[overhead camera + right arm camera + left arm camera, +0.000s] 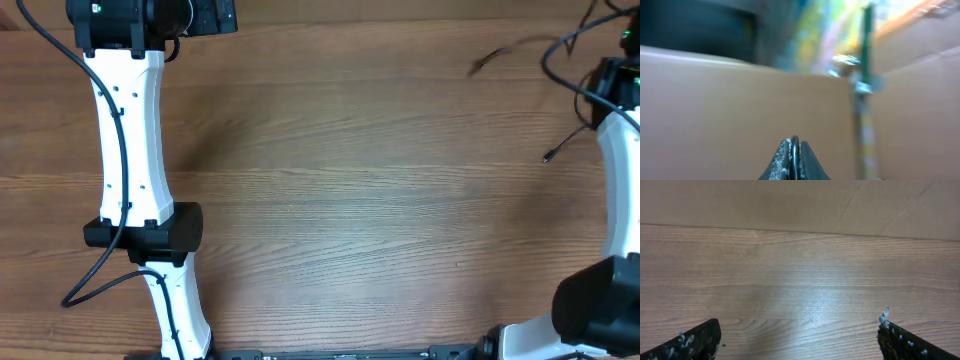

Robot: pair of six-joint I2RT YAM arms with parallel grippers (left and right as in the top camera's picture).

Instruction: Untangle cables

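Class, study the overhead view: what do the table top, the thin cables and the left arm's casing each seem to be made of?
Table top: wood or wood-look laminate, matte, with grain lines running across it.
Cables: probably rubber or plastic sheathing, black, curving freely.
Left arm's casing: likely hard plastic, smooth white with a faint sheen.

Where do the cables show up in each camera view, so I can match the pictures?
Overhead: cables at the top right, beside the right arm, plug ends trailing left.
Left wrist: not in it; only table between open fingers.
Right wrist: a black cable between the fingertips; blurred, shut fingers face a brown wall.
Shared landmark: the wooden table, in overhead and left wrist.
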